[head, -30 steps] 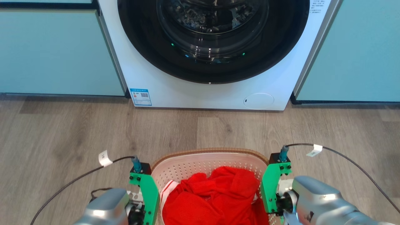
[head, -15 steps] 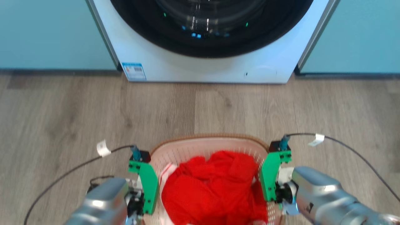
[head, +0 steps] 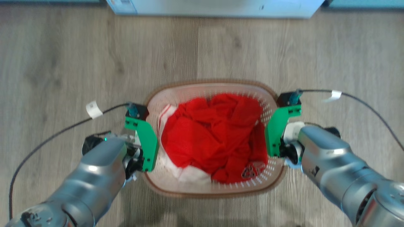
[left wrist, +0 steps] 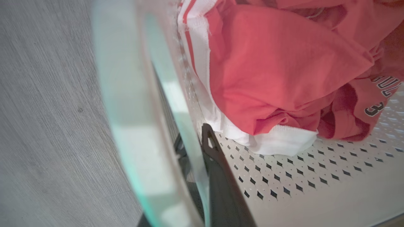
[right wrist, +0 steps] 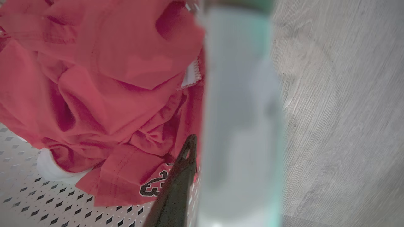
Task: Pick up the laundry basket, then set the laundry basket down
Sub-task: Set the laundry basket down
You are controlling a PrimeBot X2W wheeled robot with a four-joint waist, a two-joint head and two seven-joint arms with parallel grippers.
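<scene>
Clamping the laundry basket (head: 211,191) at 9 and 3 o'clock, left claw (head: 145,151) and right claw (head: 277,142) stay clenched on its rim; the head camera has tipped down, so lowering seems under way.

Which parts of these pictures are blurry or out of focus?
Head view: slight motion smear throughout, the floor grain and laundry basket rim soft. Left wrist view: the basket's near edge is a pale defocused band, the red shirt beyond fairly sharp. Right wrist view: the same defocused band up the middle.
</scene>
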